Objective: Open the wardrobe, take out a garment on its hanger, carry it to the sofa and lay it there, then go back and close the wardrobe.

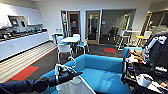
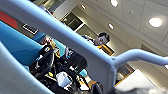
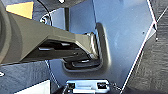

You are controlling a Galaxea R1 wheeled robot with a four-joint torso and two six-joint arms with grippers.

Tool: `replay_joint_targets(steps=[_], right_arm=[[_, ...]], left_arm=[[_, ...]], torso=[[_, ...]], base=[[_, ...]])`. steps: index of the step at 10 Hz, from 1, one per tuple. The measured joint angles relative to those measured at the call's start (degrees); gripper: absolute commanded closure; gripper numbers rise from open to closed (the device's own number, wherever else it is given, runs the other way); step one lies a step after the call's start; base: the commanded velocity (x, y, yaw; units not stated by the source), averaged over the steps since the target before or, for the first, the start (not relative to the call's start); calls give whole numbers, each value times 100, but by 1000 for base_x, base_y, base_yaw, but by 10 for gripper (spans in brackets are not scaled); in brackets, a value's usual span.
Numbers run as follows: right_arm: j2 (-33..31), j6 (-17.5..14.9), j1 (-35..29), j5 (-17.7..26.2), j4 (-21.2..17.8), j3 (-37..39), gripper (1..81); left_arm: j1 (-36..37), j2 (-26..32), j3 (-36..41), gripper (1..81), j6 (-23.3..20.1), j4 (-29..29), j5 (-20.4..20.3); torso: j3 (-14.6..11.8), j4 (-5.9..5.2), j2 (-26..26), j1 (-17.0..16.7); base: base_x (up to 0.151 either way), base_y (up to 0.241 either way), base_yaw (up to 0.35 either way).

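The blue sofa (image 1: 105, 72) lies just ahead of me, its seat bare and its curved back on the far side. My left arm reaches in from the lower left, and my left gripper (image 1: 67, 75) is shut on the white hanger (image 1: 72, 60). The hook curves up above the gripper. The white garment (image 1: 75, 87) hangs from the hanger below the gripper, over the sofa's near edge. In the left wrist view the hanger's bar (image 2: 75, 42) crosses close by, with the sofa (image 2: 17, 45) behind it. The wardrobe is out of view.
A person (image 1: 157, 50) with a control rig stands close at the right, beside the sofa's end. Beyond the sofa are a white table (image 1: 70, 39) with white chairs (image 1: 64, 48), a kitchen counter (image 1: 22, 41) along the left wall, and glass doors (image 1: 92, 26) at the back.
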State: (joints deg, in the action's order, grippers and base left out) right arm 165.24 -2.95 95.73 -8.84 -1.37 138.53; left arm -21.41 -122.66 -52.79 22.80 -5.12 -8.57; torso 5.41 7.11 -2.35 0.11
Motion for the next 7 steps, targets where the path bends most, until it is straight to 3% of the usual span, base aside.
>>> replay_joint_targets(steps=[4, 7], right_arm=[[2, 0, -1, -13, 0, 6, 10], [5, 0, 13, -9, 0, 9, 10]], left_arm=[[-83, 33, 0, 811, 0, 5, 2], [-76, 22, 0, 811, 2, 5, 0]], torso=[[0, 0, 0, 0], [0, 0, 0, 0]], base=[[0, 0, -271], [0, 0, -160]])
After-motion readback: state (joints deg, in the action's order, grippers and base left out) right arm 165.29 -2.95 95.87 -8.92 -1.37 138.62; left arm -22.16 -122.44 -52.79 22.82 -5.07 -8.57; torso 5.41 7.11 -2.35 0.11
